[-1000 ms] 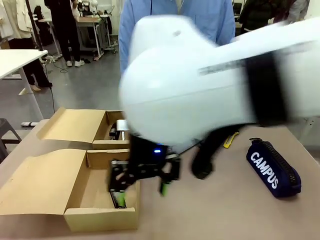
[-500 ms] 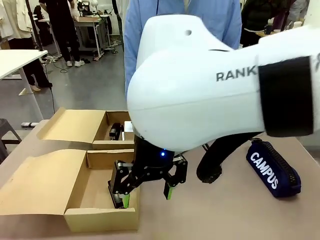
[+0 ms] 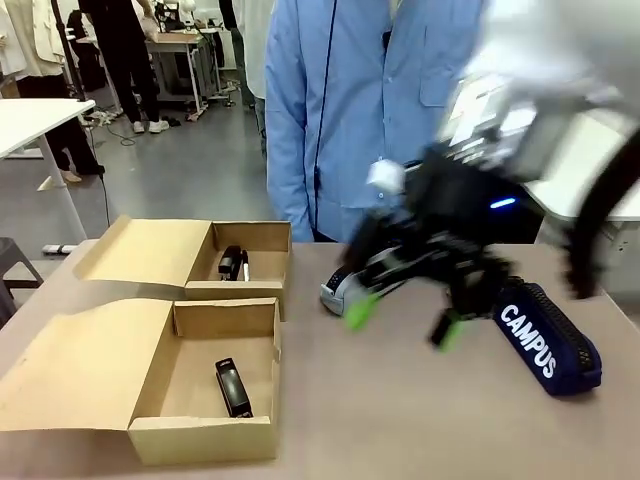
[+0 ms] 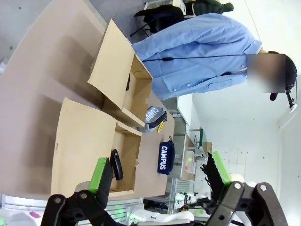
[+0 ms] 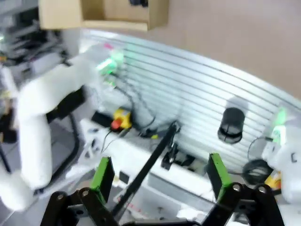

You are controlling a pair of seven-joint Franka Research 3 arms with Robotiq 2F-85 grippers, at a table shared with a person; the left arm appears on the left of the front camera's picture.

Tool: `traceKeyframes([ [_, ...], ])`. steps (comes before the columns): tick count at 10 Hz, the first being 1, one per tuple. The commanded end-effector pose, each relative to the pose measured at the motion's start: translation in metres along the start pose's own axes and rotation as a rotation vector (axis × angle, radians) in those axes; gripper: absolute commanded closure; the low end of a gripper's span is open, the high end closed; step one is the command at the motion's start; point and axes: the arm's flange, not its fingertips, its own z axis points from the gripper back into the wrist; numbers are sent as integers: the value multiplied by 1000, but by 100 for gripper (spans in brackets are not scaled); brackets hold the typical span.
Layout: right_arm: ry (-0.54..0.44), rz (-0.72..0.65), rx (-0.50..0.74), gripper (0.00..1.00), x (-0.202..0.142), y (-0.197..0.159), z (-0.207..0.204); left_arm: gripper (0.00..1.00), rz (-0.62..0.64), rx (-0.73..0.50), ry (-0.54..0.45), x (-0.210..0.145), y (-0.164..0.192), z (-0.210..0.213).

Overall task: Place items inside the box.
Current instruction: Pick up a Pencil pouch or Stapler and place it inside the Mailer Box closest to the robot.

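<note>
- Right gripper (image 3: pixel 403 318) has swung away from the near box (image 3: pixel 200 440), jaws apart and empty; a black stapler (image 3: pixel 233 388) now lies inside.
- Left gripper (image 4: pixel 158 162): jaws apart, empty.

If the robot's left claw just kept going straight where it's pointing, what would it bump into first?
Probably the bare table between the grey pouch and the navy pouch, far ahead of the open left gripper. Depth is hard to judge, so either pouch could be first.
</note>
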Motion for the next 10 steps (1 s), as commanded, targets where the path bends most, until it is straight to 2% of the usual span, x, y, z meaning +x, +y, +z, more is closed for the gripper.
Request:
traceKeyframes([
  [1, -135, -85, 149, 0, -51, -73, 51, 0, -13, -18, -5, -2, 0, -1],
  [3, -198, -69, 525, 0, -85, -164, 108, 0, -13, -18, -5, -2, 0, -1],
  [4, -189, 27, 760, 0, -102, -215, 128, 0, -13, -18, -5, -2, 0, -1],
  [5, -222, 44, 877, 0, -116, -253, 136, 0, -13, -18, -5, -2, 0, -1],
  [7, -307, 77, 1001, 0, -150, -325, 133, 0, -13, -18, -5, -2, 0, -1],
  [9, -462, -3, 1091, 0, -186, -389, 96, 0, -13, -18, -5, -2, 0, -1],
  [10, -571, -3, 1168, 0, -200, -414, 74, 0, -13, -18, -5, -2, 0, -1],
])
